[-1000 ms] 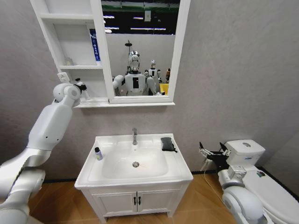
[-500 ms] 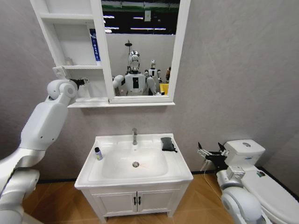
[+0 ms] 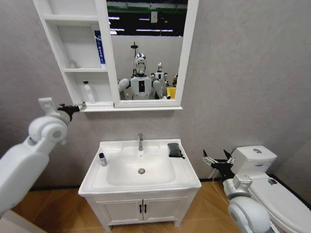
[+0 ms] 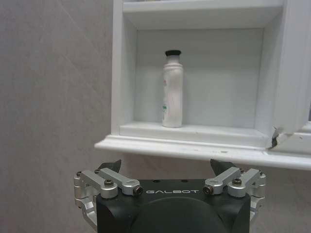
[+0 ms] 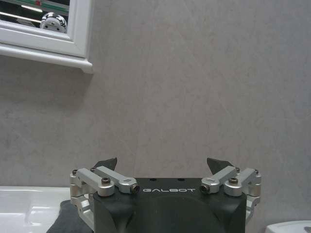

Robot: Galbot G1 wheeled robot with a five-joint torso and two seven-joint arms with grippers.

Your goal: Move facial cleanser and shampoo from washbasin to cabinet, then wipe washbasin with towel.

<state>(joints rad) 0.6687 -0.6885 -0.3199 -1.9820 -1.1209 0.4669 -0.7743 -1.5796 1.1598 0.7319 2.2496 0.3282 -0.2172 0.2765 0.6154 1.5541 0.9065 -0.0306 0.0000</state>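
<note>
While bottle (image 4: 173, 89) stands shelved — left claw (image 4: 165, 167) below, apart

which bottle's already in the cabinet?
The tall white bottle, black cap, upright on the cabinet's bottom shelf. The small dark-capped bottle stands on the washbasin.

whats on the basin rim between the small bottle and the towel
Only the chrome tap, at the back of the washbasin in the head view, stands between small bottle and towel.

"GALBOT" is printed on the left hand (image 4: 165, 167) and the right hand (image 5: 164, 165).
</note>
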